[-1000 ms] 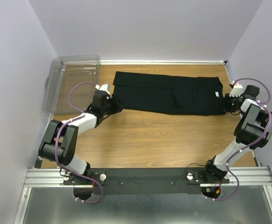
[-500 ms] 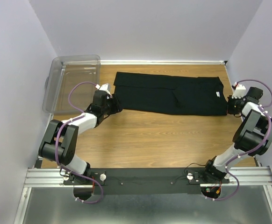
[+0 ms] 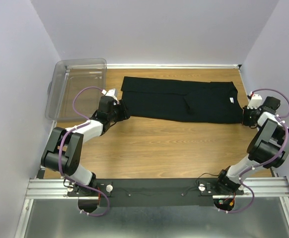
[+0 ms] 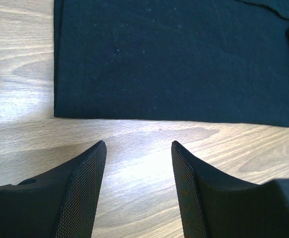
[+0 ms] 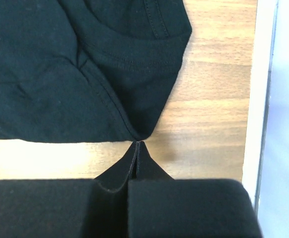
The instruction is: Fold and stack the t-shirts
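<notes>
One black t-shirt (image 3: 179, 101) lies folded into a long band across the far part of the wooden table, its white neck tag (image 3: 230, 100) near the right end. My left gripper (image 3: 120, 111) is open and empty, its fingertips (image 4: 97, 153) just short of the shirt's left near corner (image 4: 60, 111). My right gripper (image 3: 244, 117) is shut at the shirt's right near corner. In the right wrist view the cloth (image 5: 60, 74) is drawn to a point that meets my closed gripper (image 5: 137, 144). No other shirt is in view.
A clear plastic bin (image 3: 82, 61) stands at the far left of the table, just left of my left arm. The table's right edge and the white wall strip (image 5: 261, 99) are close beside my right gripper.
My right gripper has moved right and slightly nearer, and the shirt's right near corner has stretched out with it. The left arm has not moved.
</notes>
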Motion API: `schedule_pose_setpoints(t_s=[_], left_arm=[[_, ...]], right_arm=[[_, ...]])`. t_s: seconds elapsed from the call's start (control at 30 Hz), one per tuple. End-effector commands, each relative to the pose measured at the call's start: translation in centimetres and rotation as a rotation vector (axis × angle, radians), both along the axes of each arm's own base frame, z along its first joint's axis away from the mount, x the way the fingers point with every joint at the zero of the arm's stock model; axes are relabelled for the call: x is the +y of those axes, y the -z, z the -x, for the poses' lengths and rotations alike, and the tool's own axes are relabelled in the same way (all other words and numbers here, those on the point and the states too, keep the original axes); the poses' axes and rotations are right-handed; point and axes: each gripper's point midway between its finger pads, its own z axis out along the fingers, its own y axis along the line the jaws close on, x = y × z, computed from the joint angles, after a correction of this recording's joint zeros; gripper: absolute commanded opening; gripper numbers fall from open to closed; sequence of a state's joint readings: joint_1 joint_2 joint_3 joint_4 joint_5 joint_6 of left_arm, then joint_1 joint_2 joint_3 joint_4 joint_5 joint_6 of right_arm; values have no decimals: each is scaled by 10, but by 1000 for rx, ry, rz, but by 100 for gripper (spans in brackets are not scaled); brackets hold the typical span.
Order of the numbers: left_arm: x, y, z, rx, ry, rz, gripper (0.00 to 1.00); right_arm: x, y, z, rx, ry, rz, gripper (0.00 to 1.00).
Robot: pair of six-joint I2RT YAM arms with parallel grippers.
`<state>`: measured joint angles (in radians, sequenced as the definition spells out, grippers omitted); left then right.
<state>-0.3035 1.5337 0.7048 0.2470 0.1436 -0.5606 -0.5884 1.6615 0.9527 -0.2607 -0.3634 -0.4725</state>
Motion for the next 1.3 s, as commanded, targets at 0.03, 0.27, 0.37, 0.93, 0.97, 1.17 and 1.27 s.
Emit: schedule_pose_setpoints(t_s=[0.03, 0.27, 0.37, 0.93, 0.97, 1.17, 1.27], left_arm=[[-5, -9, -8, -39, 21, -7, 63], [-2, -20, -10, -63, 12, -22, 63], [3, -33, -12, -95, -5, -32, 63], [-17, -122, -84, -292, 21, -43, 72], [-20, -117, -96, -265, 24, -56, 71], [-26, -83, -150, -159, -18, -111, 68], [-18, -94, -138, -170, -29, -129, 66]], right_arm=[[-8, -5, 9, 7, 10, 59, 1], [-11, -18, 2, -36, 1, 54, 18], [-8, -32, -2, -76, -8, 55, 23], [136, -106, 12, -300, -562, -406, 100], [142, -106, 12, -292, -562, -434, 100], [197, -101, 22, -226, -687, -452, 100], [254, -86, 35, -191, -989, -242, 100]])
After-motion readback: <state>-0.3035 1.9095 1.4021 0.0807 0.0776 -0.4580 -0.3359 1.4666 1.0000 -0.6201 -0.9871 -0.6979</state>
